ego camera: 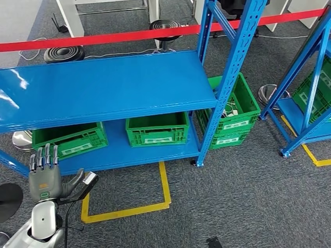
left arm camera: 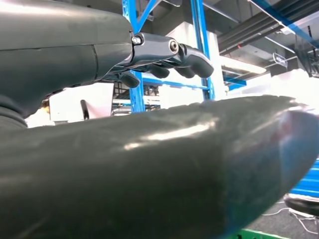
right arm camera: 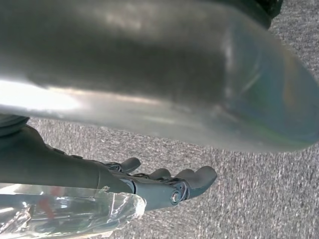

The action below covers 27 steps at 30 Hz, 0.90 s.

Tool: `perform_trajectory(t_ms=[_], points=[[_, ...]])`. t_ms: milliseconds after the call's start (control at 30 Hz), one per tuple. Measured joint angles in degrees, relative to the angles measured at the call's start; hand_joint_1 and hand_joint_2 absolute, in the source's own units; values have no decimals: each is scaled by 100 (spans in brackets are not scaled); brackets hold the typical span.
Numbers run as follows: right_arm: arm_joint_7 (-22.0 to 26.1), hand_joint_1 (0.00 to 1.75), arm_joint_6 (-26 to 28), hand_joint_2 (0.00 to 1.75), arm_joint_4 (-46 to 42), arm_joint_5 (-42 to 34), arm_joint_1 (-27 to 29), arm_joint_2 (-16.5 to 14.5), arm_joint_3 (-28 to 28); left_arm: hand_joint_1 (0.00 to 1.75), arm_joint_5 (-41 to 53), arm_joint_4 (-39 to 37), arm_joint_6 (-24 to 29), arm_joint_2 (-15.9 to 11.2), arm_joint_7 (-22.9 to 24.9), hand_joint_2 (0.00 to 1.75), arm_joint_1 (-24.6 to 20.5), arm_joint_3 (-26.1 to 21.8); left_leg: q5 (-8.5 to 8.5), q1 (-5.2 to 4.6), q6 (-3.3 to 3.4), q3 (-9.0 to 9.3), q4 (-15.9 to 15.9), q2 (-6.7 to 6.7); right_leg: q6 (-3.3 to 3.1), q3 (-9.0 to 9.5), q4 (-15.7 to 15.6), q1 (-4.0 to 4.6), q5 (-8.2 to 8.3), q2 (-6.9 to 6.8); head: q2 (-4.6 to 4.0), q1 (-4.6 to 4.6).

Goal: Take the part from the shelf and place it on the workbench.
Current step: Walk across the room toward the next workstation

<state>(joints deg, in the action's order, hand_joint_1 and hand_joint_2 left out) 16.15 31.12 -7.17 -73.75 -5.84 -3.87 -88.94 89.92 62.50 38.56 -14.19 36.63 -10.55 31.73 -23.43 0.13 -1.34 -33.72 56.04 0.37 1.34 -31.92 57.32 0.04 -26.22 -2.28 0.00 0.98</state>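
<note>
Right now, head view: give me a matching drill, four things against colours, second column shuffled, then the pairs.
Things:
1. shelf board
2. crate
3. barrier tape
4. floor marking

Colours:
A. red
B. yellow
C. blue
D. green

Pairs: 1-C, 2-D, 3-A, 4-B

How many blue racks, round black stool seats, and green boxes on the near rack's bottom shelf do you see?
Blue racks: 2
Round black stool seats: 2
Green boxes on the near rack's bottom shelf: 2
Total: 6
</note>
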Motion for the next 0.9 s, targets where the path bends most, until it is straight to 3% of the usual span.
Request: perform_trajectory(t_ms=[467, 667, 733, 833, 867, 900], points=[[-49, 0, 83, 0, 0, 136, 2, -2, -2, 0, -1, 1, 0, -2, 0, 0, -1, -1, 6, -8, 33, 1, 9, 0, 48, -1, -2, -10, 10, 0, 1, -3], [-66, 0, 116, 0, -1, 166, -6, -2, -2, 0, -1, 8, 0, -17, 0, 0, 0, -9, 6, -38, 127, 0, -19, -15, 127, 2, -8, -56, 3, -22, 0, -5], [-56, 0, 119, 0, -1, 146, -9, -2, -2, 0, 1, 29, 1, -24, 0, 0, -6, -12, 35, 1, 174, 32, -75, -37, 161, -110, 223, -58, -153, 58, 0, 9], [-48, 0, 119, 0, -1, 115, 3, -2, -2, 0, 2, 43, 0, -24, 0, 0, -7, -9, 39, 27, 197, 48, -92, -68, 190, -647, 1298, -69, -642, 196, 0, 43], [-48, 0, 118, 0, -2, 111, 12, -2, -2, 0, 2, 43, -1, -25, 0, 0, 0, -7, 36, 29, 195, 49, -90, -82, 200, -804, 1576, -74, -711, 205, 0, 46], [-48, 0, 118, 0, -1, 109, 21, -2, -2, 0, 2, 43, -1, -25, 0, 0, 5, -6, 31, 35, 186, 51, -86, -101, 210, -866, 1651, -78, -672, 207, 0, 46]])
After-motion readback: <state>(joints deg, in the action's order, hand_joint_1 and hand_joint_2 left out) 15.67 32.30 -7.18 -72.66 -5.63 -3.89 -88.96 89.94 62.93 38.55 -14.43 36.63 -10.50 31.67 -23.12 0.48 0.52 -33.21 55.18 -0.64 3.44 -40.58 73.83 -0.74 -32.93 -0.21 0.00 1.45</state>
